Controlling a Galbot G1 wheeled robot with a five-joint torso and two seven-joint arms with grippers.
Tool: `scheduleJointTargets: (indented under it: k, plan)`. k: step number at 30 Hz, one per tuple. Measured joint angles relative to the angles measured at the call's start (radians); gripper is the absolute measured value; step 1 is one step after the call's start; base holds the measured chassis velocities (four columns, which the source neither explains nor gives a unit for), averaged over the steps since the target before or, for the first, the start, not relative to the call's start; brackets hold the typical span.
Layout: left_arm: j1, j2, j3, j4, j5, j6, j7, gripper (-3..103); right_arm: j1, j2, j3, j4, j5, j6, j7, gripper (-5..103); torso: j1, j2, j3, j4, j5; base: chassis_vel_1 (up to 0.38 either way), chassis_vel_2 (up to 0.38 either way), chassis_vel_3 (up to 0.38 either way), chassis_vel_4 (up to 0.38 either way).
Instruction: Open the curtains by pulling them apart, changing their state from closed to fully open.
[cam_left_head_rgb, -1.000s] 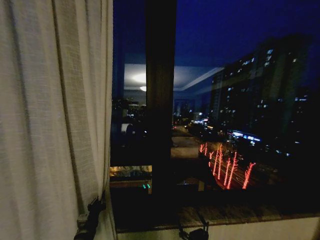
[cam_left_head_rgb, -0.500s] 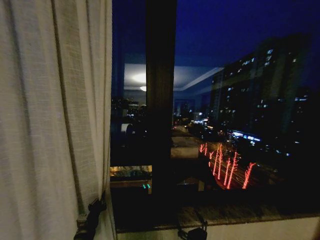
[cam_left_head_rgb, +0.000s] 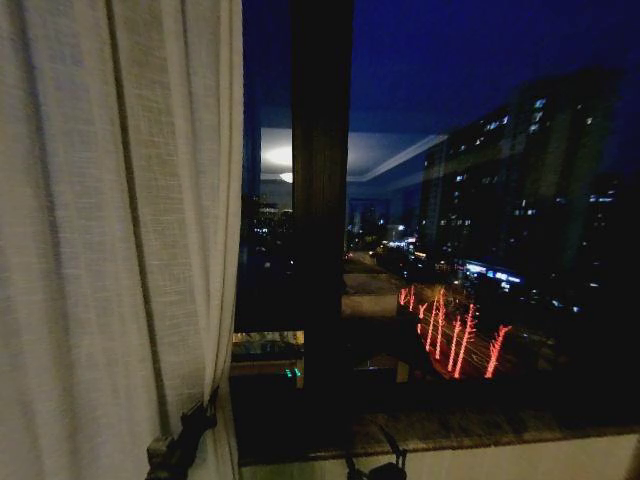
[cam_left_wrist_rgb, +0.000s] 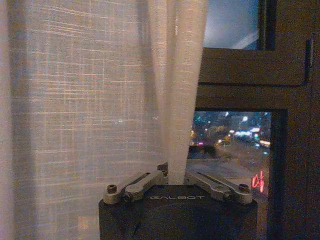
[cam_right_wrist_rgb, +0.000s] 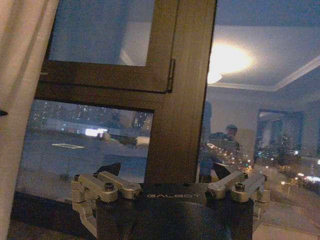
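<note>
The sheer cream curtain (cam_left_head_rgb: 110, 230) hangs in pleats over the left part of the window, its free edge just left of the dark window post (cam_left_head_rgb: 320, 200). My left gripper (cam_left_head_rgb: 205, 408) sits low at that edge. In the left wrist view the left gripper (cam_left_wrist_rgb: 177, 176) is shut on a narrow fold of the curtain (cam_left_wrist_rgb: 100, 100). My right gripper (cam_left_head_rgb: 376, 462) hangs low in front of the sill, apart from the fabric. In the right wrist view the right gripper (cam_right_wrist_rgb: 167, 172) is open with nothing between its fingers, and the curtain (cam_right_wrist_rgb: 20, 90) is off to one side.
Bare dark glass (cam_left_head_rgb: 490, 200) with city lights takes up the middle and right. A stone sill (cam_left_head_rgb: 480, 428) runs along the bottom, with a pale wall below it. The room's ceiling light (cam_right_wrist_rgb: 225, 60) reflects in the pane.
The curtain's free edge has shifted a little to the right, towards the post, and my left gripper has gone with it. The right gripper has dropped slightly.
</note>
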Motion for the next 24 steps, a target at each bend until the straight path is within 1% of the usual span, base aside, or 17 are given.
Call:
scheduleJointTargets:
  k: [7,12,19,24]
  plan:
    - [0.016,-0.011,-0.003,-0.006,0.007,-0.001,-0.001,0,-0.032,0.000,-0.030,0.025,-0.054,0.014,0.002,100,0.000,0.000,0.000,0.0000,0.0000,0.006,0.011,-0.008,-0.007]
    - [0.018,-0.014,-0.003,-0.007,0.011,-0.002,-0.002,0,-0.056,0.000,-0.056,0.034,-0.079,0.028,0.003,100,0.000,0.000,0.000,0.0000,0.0001,0.109,0.113,-0.107,-0.118]
    - [0.027,-0.019,-0.011,-0.013,0.017,-0.006,-0.002,0,-0.067,0.000,-0.073,0.036,-0.098,0.036,0.004,100,0.000,0.000,0.000,0.0003,-0.0003,0.225,0.219,-0.232,-0.203]
    - [0.040,-0.023,-0.021,-0.023,0.024,-0.009,-0.002,0,-0.071,0.000,-0.079,0.040,-0.101,0.038,0.004,100,0.000,0.000,0.000,0.0000,-0.0002,0.296,0.279,-0.295,-0.301]
